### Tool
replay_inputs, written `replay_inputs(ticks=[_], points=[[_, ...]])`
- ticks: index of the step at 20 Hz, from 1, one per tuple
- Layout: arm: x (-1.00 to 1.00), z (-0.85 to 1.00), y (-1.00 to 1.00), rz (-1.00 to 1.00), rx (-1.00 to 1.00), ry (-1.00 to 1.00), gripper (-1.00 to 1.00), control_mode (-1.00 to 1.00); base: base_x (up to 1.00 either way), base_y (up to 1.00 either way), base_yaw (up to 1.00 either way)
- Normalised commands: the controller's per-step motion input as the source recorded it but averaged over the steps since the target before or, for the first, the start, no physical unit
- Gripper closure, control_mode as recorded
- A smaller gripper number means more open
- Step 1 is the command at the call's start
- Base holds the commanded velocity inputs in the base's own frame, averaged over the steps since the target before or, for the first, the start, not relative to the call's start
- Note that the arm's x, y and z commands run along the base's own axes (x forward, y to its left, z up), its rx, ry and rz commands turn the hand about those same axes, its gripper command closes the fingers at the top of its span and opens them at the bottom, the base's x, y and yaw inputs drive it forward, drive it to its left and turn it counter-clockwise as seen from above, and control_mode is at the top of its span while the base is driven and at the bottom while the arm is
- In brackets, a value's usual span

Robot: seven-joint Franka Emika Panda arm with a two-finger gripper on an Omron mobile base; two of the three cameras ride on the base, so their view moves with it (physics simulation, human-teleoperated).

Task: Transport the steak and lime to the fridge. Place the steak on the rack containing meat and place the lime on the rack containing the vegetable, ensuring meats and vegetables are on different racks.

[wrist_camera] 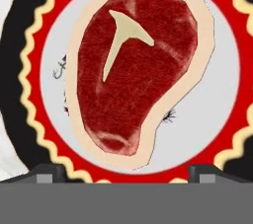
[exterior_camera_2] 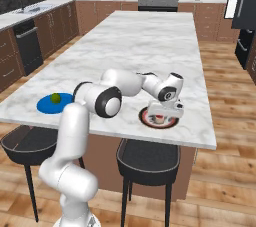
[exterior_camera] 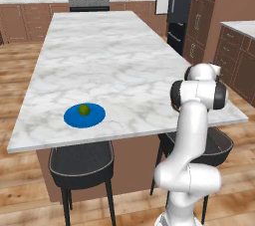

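Directly below my gripper [exterior_camera_2: 161, 116] lay the steak [wrist_camera: 136, 70], flat on a round plate [wrist_camera: 225, 77] with a grey centre, a red ring, a wavy cream edging and a black rim. In the hand view the meat's long axis ran from the upper right down toward the lower left, tilted off the line between my two finger tips, which showed well apart at the bottom corners, so my jaws stood spread and held nothing. I judged that a plain descent would straddle the narrower lower end, though a small wrist roll might suit the slab better. From the right base view my hand hovered close over that plate near the front edge of the marble island [exterior_camera_2: 150, 41].

The lime [exterior_camera: 84, 109] sat on a blue dish [exterior_camera: 84, 115] well apart, toward the other front corner of the island. The fridge [exterior_camera: 180, 1] stood off to the right of the island, its door ajar.

Faint dark marks on the plate's grey centre, half hidden beside the steak, were too small to read; I saw no brand or label elsewhere.
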Motion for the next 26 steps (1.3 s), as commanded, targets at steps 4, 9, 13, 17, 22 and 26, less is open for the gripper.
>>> replay_inputs(ticks=[4, 9, 13, 17, 22, 26], points=[[-0.04, -0.18, 0.00, 0.00, 0.00, 0.06, -1.00, -1.00, 0.00, 0.00, 0.00], [0.15, -0.13, 0.03, 0.02, 0.01, 0.00, -1.00, -1.00, 0.00, 0.00, 0.00], [0.30, -0.27, 0.02, 0.05, 0.04, 0.00, -1.00, -1.00, 0.00, 0.00, 0.00], [0.27, -0.08, 0.10, 0.07, 0.01, -0.01, -1.00, -1.00, 0.00, 0.00, 0.00], [0.35, -0.15, 0.47, 0.13, 0.00, -0.07, -1.00, -1.00, 0.00, 0.00, 0.00], [0.26, -0.23, 0.30, 0.11, 0.00, 0.00, -1.00, -1.00, 0.00, 0.00, 0.00]])
